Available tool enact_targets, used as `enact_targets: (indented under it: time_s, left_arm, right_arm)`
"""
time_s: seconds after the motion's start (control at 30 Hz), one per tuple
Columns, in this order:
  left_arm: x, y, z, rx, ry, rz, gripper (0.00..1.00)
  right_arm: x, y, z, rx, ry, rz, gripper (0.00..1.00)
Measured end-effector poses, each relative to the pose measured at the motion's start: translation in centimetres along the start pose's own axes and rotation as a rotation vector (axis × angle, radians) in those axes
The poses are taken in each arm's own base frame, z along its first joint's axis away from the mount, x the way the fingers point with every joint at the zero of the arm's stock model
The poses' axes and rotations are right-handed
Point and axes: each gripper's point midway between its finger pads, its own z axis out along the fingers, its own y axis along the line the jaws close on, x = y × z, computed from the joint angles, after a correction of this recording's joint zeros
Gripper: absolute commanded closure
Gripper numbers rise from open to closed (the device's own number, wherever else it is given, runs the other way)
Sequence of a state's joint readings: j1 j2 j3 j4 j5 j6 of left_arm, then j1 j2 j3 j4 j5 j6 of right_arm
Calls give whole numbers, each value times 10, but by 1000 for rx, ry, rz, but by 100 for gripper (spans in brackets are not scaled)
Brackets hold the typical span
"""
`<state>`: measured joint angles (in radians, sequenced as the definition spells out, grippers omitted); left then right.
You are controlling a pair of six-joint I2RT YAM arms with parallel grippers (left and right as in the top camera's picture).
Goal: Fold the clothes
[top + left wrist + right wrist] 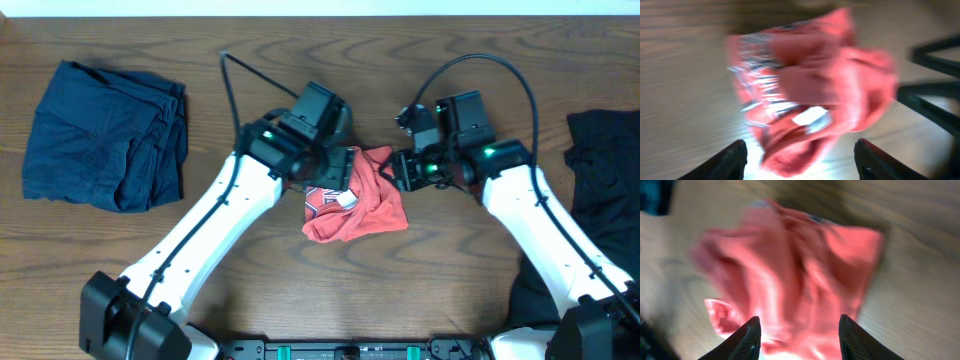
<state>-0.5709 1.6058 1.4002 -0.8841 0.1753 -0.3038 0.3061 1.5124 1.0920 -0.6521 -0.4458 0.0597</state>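
Shirt [355, 205], coral-red, crumpled on your table [400, 295]; your left gripper [800, 147] and right gripper [799, 319] flank it, jaws apart. Navy garment [105, 135] left of shirt, black garment [600, 180] right.

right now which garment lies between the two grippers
The coral-red T-shirt, crumpled in the middle; the navy garment lies far left, the black garment far right.

left tool [800, 145] and right tool [800, 317] face each other, both spread apart.
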Motion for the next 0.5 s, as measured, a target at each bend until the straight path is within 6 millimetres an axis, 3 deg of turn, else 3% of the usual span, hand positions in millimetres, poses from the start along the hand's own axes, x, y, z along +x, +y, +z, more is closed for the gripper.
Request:
enact_targets:
  time_s: [0.07, 0.2, 0.23, 0.33, 0.4, 0.5]
  left_arm:
    - [1, 20, -1, -65, 8, -19, 49]
    - [-5, 51, -2, -141, 5, -63, 51]
    - [-7, 58, -3, -153, 0, -78, 51]
    - [-11, 74, -6, -183, -11, -113, 51]
    - [-12, 80, -7, -191, -15, -125, 52]
    - [-12, 80, -6, -191, -15, -127, 51]
  right_arm:
    - [0, 16, 5, -31, 0, -49, 50]
    - [1, 40, 19, -37, 7, -140, 50]
    - [2, 43, 23, -28, 9, -161, 55]
    - [5, 49, 35, 3, 21, -208, 80]
    - [8, 43, 41, 56, 34, -203, 99]
    - [7, 20, 46, 171, 35, -139, 99]
